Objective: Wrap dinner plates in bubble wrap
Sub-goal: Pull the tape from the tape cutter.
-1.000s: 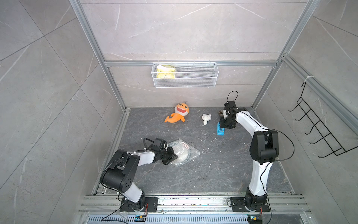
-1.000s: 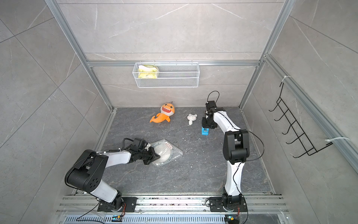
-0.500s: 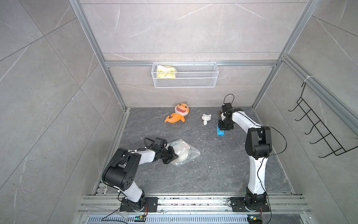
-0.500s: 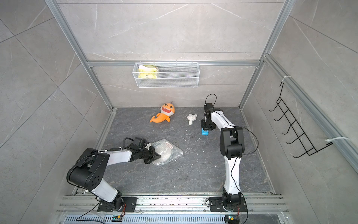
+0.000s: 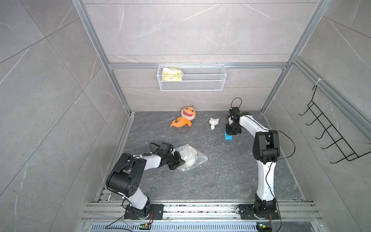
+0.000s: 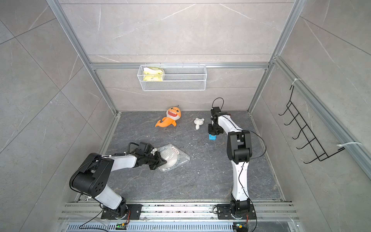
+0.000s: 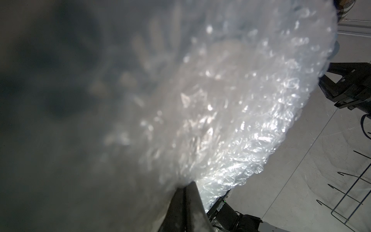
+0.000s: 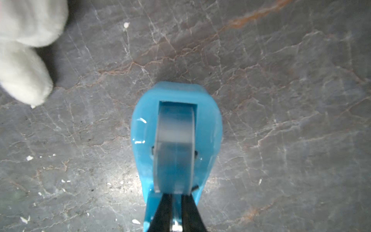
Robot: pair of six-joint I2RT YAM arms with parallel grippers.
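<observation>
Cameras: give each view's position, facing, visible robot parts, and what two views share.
A top view: high in front, facing down toward the back wall; left arm and right arm whole, left gripper at bubble wrap, right gripper at blue tape dispenser.
A top view: alongside, same aim, same arms and bubble wrap.
Left wrist: on the left arm, facing the bubble wrap; shut fingertips show.
Right wrist: on the right arm, facing down; fingertips pinch the blue tape dispenser.
Shared: top views and right wrist show blue tape dispenser and white toy.

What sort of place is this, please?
Probably a robot test cell mocked up as a bathroom, not a real one: a bare aluminium frame holds the grey tile walls, a wire basket and hook rack hang there, and two arms sit on a rail.
</observation>
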